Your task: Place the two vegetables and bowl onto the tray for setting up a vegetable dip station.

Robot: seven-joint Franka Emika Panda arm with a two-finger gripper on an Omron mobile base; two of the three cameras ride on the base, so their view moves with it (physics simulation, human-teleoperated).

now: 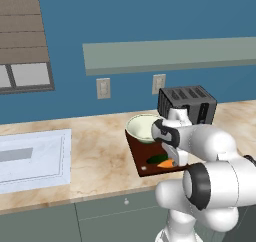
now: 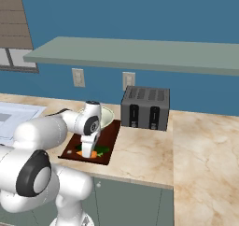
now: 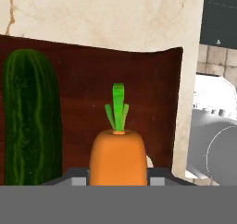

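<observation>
Pretty much there: the wide pale green-white ceramic bowl [image 1: 141, 127] and the dark green cucumber [image 3: 31, 119] already sit on the flat reddish-brown board tray [image 3: 152, 89]. The gripper [image 3: 118, 181] is clamped on the small orange carrot [image 3: 118, 156] low over the tray, so only letting go is left.

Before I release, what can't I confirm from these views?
- Hand finger tips: cut off by the hand view's bottom edge; contact with the carrot unclear.
- Carrot's lower end: same edge.
- Bowl: partly behind the arm in both base views.
- Cucumber on the tray: lower end cut off.
</observation>
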